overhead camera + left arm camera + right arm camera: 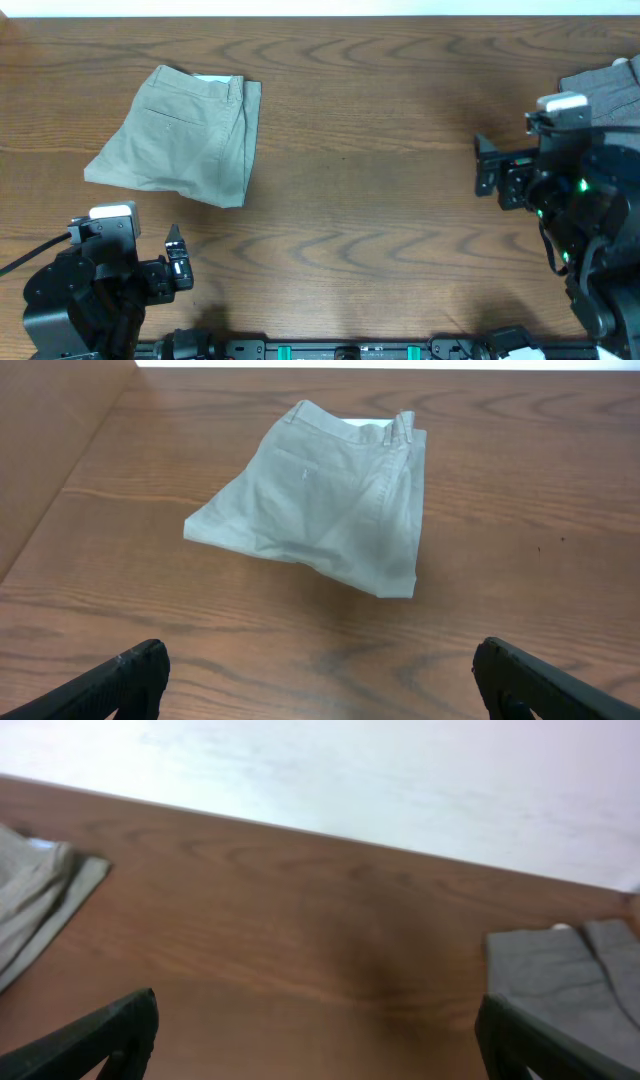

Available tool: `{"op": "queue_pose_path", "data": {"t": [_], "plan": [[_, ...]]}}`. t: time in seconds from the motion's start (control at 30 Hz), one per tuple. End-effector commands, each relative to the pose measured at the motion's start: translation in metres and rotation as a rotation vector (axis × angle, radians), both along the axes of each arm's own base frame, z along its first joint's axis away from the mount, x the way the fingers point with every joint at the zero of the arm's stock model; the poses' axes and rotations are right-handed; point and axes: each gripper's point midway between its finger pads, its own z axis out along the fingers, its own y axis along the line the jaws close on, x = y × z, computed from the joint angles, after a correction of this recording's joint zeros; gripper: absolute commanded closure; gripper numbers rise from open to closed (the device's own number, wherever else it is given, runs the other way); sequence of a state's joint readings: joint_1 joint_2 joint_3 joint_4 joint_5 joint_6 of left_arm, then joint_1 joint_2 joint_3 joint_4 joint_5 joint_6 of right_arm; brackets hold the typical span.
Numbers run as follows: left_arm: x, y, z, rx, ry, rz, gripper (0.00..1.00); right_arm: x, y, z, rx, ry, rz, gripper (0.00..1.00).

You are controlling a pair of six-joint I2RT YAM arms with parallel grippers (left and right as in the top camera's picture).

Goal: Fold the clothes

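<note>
The pale khaki-green shorts (185, 135) lie folded in a compact bundle on the wooden table at the far left, waistband toward the far edge. They also show in the left wrist view (320, 500) and at the left edge of the right wrist view (35, 905). My left gripper (178, 262) is open and empty near the front left edge, well short of the shorts; its fingers show in the left wrist view (320, 675). My right gripper (487, 165) is open and empty at the right side, far from the shorts; its fingers show in the right wrist view (320, 1035).
A darker grey garment (605, 85) lies at the far right edge, partly behind the right arm; it also shows in the right wrist view (565, 975). Bare wooden table (370, 180) lies between the two arms.
</note>
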State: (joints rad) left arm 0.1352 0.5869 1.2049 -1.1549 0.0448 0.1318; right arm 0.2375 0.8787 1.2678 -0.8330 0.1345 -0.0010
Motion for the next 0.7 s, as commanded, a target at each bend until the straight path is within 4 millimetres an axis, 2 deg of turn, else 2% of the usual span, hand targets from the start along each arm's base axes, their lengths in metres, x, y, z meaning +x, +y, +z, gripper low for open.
{"op": "queue_pose_path", "data": {"t": [0.0,0.1,0.23,0.37,0.5,0.67], "plan": [[0.000,0.001,-0.001,0.009,0.005,0.001,0.02,-0.010,-0.026,-0.011,-0.016,-0.049,-0.088,0.01],[0.000,0.001,-0.001,0.009,0.005,0.001,0.02,-0.016,-0.039,-0.042,-0.005,-0.065,-0.133,0.01],[0.000,0.001,-0.001,0.009,0.005,0.001,0.02,-0.026,-0.042,-0.087,0.015,-0.092,-0.132,0.01],[0.000,0.001,-0.001,0.009,0.005,0.001,0.02,-0.034,-0.044,-0.114,0.028,-0.155,-0.138,0.01],[0.000,0.001,-0.001,0.009,0.005,0.001,0.02,-0.042,-0.044,-0.121,0.040,-0.247,-0.137,0.01],[0.000,0.001,-0.001,0.009,0.005,0.001,0.02,-0.039,-0.044,-0.108,0.068,-0.445,-0.135,0.01]]}}
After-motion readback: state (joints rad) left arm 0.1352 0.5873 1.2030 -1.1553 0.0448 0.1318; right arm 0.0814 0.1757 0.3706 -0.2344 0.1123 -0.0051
